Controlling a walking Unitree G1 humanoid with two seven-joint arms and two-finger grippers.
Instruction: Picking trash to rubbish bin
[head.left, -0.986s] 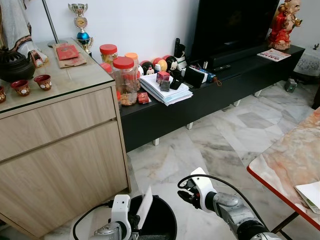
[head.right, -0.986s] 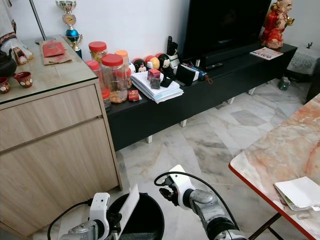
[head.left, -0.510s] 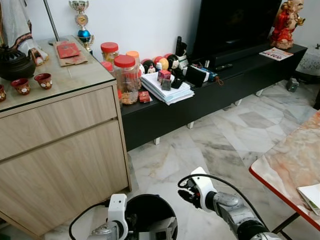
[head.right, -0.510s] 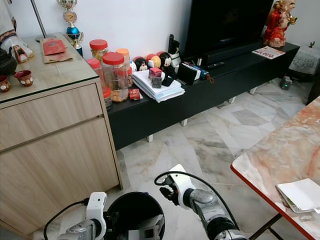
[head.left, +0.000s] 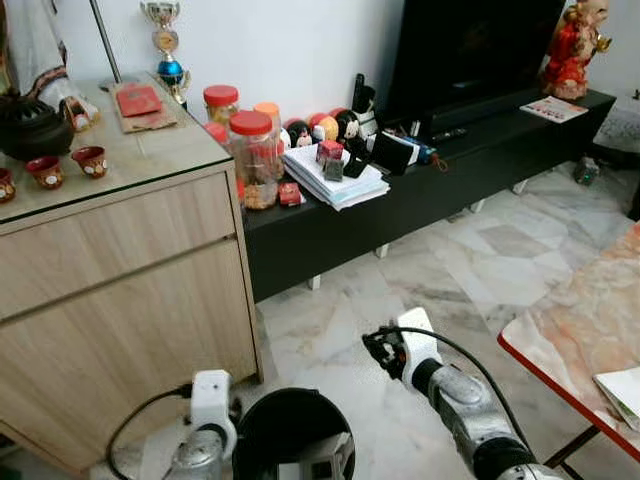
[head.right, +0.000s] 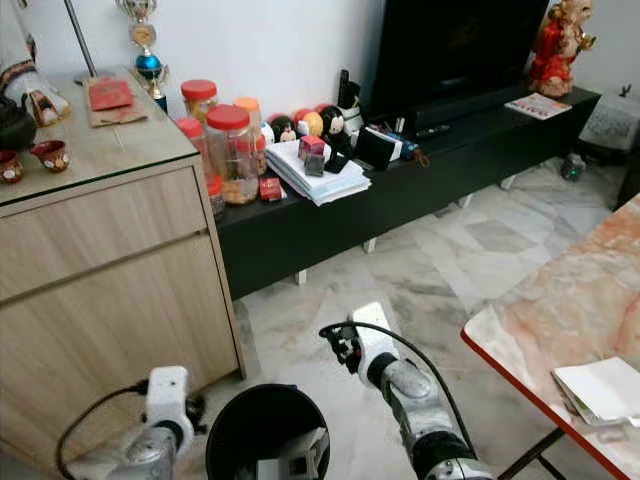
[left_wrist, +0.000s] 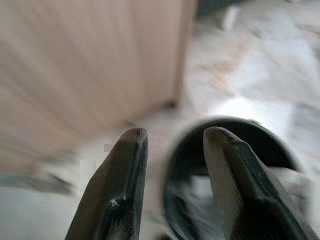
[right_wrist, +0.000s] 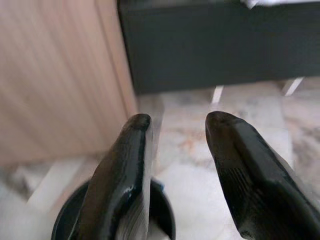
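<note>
Already inside the black rubbish bin (head.left: 293, 443), a white piece of trash (head.left: 322, 466) lies against its inner wall on the marble floor (head.left: 470, 280), beside the wooden cabinet (head.left: 125, 290). Left gripper (left_wrist: 172, 150) hovers at the bin's rim, fingers apart and holding nothing; right gripper (right_wrist: 175, 132) hangs above the floor near the bin, fingers likewise apart and empty. The drop appears done. Next, the robot would likely need to find more trash, perhaps the papers on the orange table's edge (head.right: 520, 385).
</note>
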